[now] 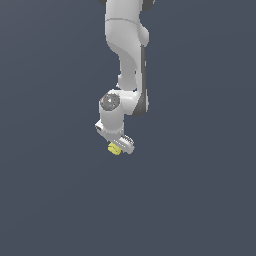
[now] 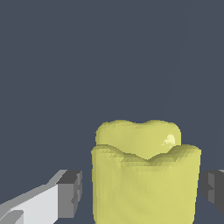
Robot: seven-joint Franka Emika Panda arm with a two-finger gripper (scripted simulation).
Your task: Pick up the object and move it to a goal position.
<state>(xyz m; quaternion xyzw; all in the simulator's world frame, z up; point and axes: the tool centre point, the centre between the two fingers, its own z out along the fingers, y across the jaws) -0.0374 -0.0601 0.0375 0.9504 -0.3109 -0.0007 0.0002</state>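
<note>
The object (image 1: pixel 114 148) is a small bright yellow blocky piece, much smaller than my white gripper (image 1: pixel 120 148), and it shows just under the gripper's end in the exterior view. In the wrist view the object (image 2: pixel 144 175) fills the space between my fingers. One grey finger pad (image 2: pixel 72 192) stands on one side and the other pad (image 2: pixel 214 190) on the opposite side. A narrow dark gap shows between each pad and the object. The gripper (image 2: pixel 143 197) is open around the object. I cannot tell whether the object rests on the surface.
A plain dark grey surface (image 1: pixel 200 190) surrounds the arm in both views. The white arm (image 1: pixel 125 45) comes down from the top of the exterior view. No other objects or goal marker show.
</note>
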